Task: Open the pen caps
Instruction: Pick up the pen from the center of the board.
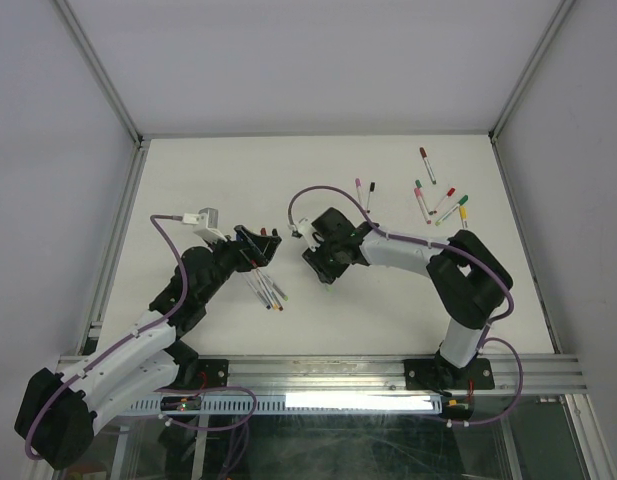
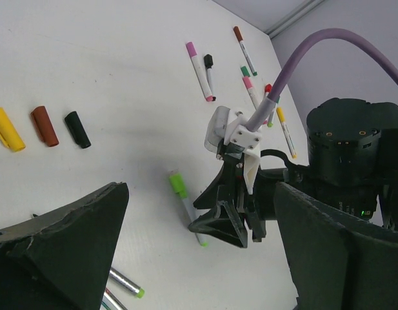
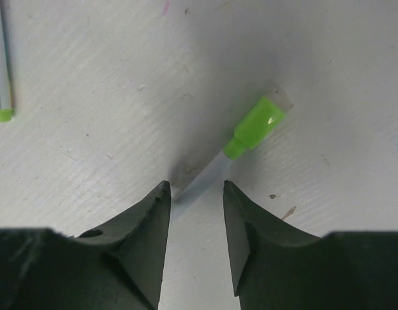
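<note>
- My right end effector (image 3: 195,187) is low over the desk (image 1: 218,180), partly open, its fingers straddling one end of a pen (image 3: 202,177) without gripping it.
- The green cap (image 3: 258,121) is still on that pen, at the end away from the fingers.
- My left end effector (image 1: 256,248) is spread wide and holds nothing that I can see.
- From the left wrist I see three loose caps lying in a row on the desk: yellow cap (image 2: 6,129), brown cap (image 2: 44,126), black cap (image 2: 77,129).
- A few bare barrels (image 1: 270,292) lie just below the left end effector.
- More capped pens (image 1: 428,166) are scattered at the far right.
</note>
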Controlling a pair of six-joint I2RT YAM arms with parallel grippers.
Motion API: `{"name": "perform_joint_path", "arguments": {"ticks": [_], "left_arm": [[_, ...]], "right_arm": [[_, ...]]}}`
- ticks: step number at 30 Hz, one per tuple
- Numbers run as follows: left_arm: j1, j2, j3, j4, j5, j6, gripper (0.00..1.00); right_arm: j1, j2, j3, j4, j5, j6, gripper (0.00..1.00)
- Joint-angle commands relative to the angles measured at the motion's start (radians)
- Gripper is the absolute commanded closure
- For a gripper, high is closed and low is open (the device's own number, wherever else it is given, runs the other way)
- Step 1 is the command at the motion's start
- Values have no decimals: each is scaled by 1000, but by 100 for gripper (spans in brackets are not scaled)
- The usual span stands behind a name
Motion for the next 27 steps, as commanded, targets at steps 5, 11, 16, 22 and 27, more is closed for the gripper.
{"name": "perform_joint_path", "arguments": {"ticks": [5, 11, 16, 22, 27], "left_arm": [[-3, -30, -7, 26, -15, 0, 1], [-3, -32, -11, 31, -3, -3, 1], [-3, -15, -19, 72, 29, -19, 1], [-3, 29, -44, 162, 88, -51, 1], [-3, 47, -43, 181, 102, -55, 1]], "right_arm": [[-2, 22, 37, -1, 91, -28, 70], [-30, 13, 41, -19, 87, -52, 91], [-61, 7, 49, -35, 70, -62, 90], [-61, 6, 43, -36, 63, -86, 76], [-61, 24, 46, -44, 81, -99, 69]]}}
